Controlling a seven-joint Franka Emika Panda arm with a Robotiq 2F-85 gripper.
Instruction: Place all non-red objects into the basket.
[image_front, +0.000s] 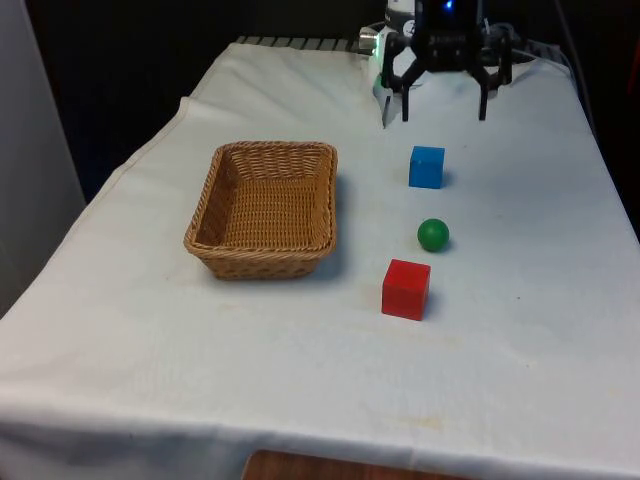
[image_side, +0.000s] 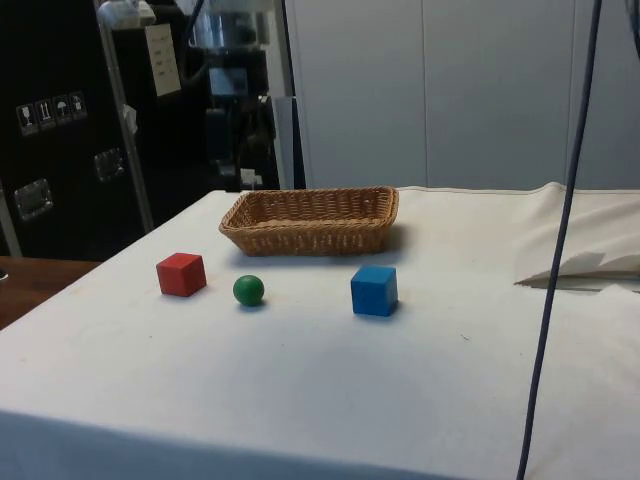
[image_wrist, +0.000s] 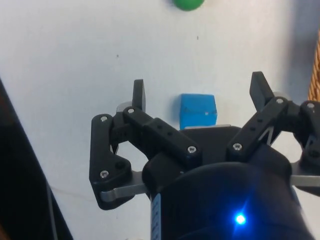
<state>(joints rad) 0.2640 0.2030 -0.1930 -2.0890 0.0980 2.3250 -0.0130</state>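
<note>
Gripper (image_front: 443, 108) hangs upper right of the front view, jaws spread wide, blue cube (image_front: 426, 166) just below them.

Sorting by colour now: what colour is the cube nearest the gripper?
Blue cube; clearest in the front view.

My black two-finger pincer (image_front: 444, 108) showed dark against the plain white cloth of the table (image_front: 520, 380). The small cube-shaped block (image_front: 426, 167) near it was bright blue, a shade paler on its top face. The little round ball (image_front: 433, 235) was a solid green without any marking. The cube (image_front: 406, 289) nearest the front camera was an even red, darker on its shaded side. The rectangular woven wicker basket (image_front: 263, 209) on the front view's left was a light honey brown, its weave running in fine ribbed rows across walls and floor.
</note>
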